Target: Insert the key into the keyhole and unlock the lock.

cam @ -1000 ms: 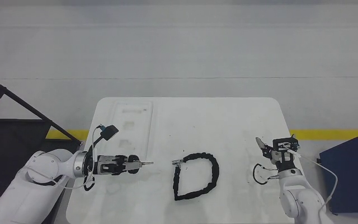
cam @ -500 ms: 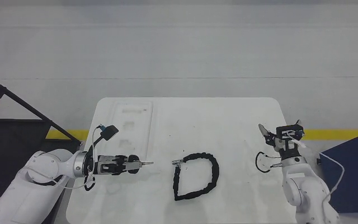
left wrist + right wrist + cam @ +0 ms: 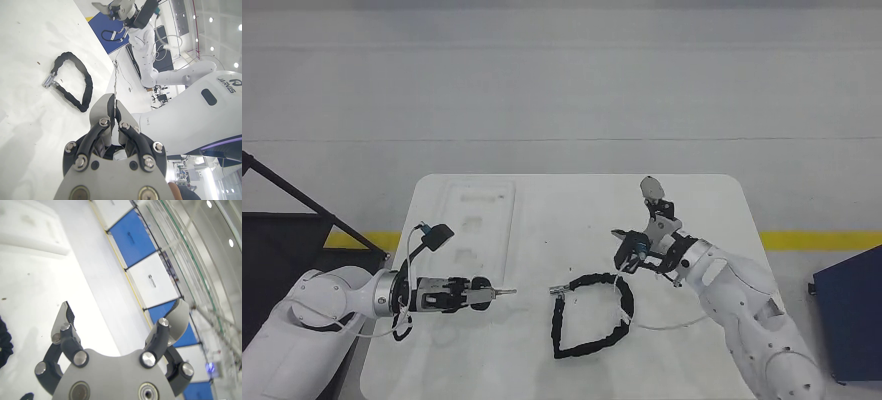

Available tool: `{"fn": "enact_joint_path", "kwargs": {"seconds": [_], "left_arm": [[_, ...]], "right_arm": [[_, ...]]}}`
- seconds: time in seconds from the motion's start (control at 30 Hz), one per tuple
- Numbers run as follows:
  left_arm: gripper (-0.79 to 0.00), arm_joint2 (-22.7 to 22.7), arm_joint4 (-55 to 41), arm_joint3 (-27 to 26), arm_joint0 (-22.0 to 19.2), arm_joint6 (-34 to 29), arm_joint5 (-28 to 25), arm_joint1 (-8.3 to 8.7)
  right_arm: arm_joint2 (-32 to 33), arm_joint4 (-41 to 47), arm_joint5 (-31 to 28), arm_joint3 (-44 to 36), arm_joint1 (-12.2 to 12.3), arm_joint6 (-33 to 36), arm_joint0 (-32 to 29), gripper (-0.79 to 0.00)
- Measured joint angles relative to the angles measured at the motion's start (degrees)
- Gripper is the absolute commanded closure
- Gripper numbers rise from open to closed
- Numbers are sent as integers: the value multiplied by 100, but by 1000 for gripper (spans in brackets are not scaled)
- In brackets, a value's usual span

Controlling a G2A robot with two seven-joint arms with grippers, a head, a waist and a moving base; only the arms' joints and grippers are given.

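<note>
I am pinching the key [image 3: 504,292] in my closed left gripper [image 3: 489,292], blade aiming at the lock [image 3: 560,292] straight ahead, while holding the wide-open right gripper [image 3: 122,308] near the chain [image 3: 622,310], presumably to steady it.

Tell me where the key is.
In the top view the key is pinched in the left gripper over the table's left side, its tip aimed at the chain lock, not touching it.
</note>
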Motion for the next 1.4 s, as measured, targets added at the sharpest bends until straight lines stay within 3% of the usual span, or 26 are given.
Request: {"fn": "enact_joint_path", "kwargs": {"seconds": [0.17,0.27,0.67,0.77,0.9,0.97,1.17,1.4], "left_arm": [[0,0,0,0,0,0,0,0],[0,0,0,0,0,0,0,0],[0,0,0,0,0,0,0,0],[0,0,0,0,0,0,0,0],[0,0,0,0,0,0,0,0],[0,0,0,0,0,0,0,0],[0,0,0,0,0,0,0,0],[0,0,0,0,0,0,0,0]], "right_arm": [[-588,-796,-12,358,-25,-323,319,-785],[-664,-629,529,534,-68,-297,350,-785],[-655,-620,408,519,-66,-301,345,-785],[-512,-322,-188,445,-34,-484,512,-785],[-122,1273,-2204,809,-23,-835,1159,-785],[-248,1830,-2746,1040,-14,-716,1498,-785],[-2382,3278,-2852,1906,245,3,2968,-785],[-5420,6146,-2852,2410,385,1211,5152,-785]]}}
